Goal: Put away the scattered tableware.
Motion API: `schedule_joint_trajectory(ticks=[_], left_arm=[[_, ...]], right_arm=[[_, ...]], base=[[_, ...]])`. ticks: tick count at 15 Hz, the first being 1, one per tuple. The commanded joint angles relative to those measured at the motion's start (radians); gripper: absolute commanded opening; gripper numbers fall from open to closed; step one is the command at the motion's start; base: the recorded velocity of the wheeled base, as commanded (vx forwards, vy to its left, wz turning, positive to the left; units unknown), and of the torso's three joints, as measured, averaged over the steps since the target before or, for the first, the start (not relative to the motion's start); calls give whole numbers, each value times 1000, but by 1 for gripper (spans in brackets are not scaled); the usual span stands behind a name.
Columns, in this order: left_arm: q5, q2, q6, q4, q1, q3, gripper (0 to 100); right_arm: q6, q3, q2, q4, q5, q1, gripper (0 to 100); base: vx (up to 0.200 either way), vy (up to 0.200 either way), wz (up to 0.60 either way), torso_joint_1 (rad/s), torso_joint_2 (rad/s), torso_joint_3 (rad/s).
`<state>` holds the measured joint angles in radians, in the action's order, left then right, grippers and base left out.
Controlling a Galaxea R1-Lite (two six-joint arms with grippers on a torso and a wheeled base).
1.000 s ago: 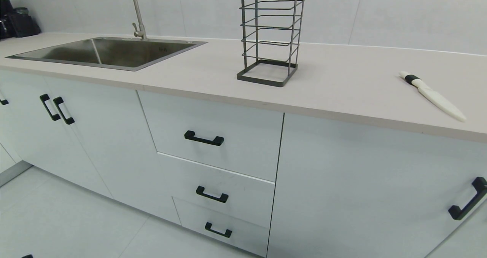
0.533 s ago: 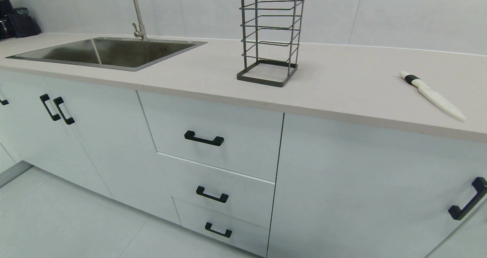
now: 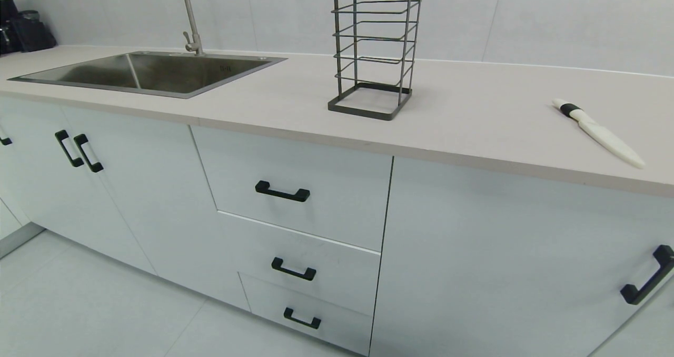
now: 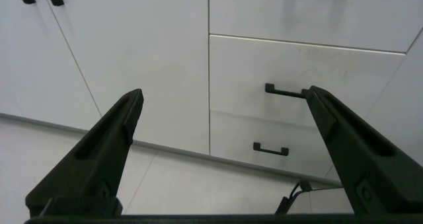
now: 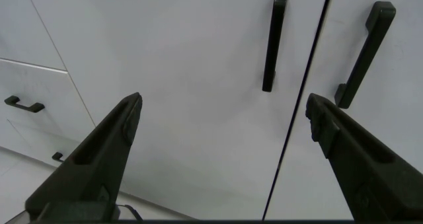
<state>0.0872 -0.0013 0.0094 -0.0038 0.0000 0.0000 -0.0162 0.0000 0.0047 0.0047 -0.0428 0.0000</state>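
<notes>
A white knife with a black band near its handle end lies flat on the beige countertop at the right. A tall black wire rack stands upright on the counter's middle, with nothing in it. My left gripper is open, low in front of the white drawers, with nothing between its fingers. My right gripper is open too, facing the white cabinet doors with their black handles, holding nothing.
A steel sink with a curved tap sits in the counter at the left. Below are three stacked drawers with black handles and cupboard doors on either side. Dark items stand at the far left back corner.
</notes>
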Motion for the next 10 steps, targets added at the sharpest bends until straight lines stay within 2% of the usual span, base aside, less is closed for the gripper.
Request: schedule_joint_trajectory(ticks=[1, 3, 9, 10], left_arm=[[0, 1, 0, -1, 0, 0, 100], [0, 1, 3, -1, 0, 0, 100], [2, 1, 6, -1, 0, 0, 100], [0, 1, 1, 1, 0, 0, 100]], right_arm=[[1, -2, 1, 1, -2, 0, 100], [-4, -2, 0, 1, 0, 0, 100], [-5, 0, 1, 0, 0, 0, 100], [-4, -2, 1, 0, 0, 0, 100]], base=[[0, 0, 0, 0, 0, 0], [0, 0, 0, 0, 0, 0], [0, 0, -600, 2, 1, 2], [0, 0, 0, 0, 0, 0]])
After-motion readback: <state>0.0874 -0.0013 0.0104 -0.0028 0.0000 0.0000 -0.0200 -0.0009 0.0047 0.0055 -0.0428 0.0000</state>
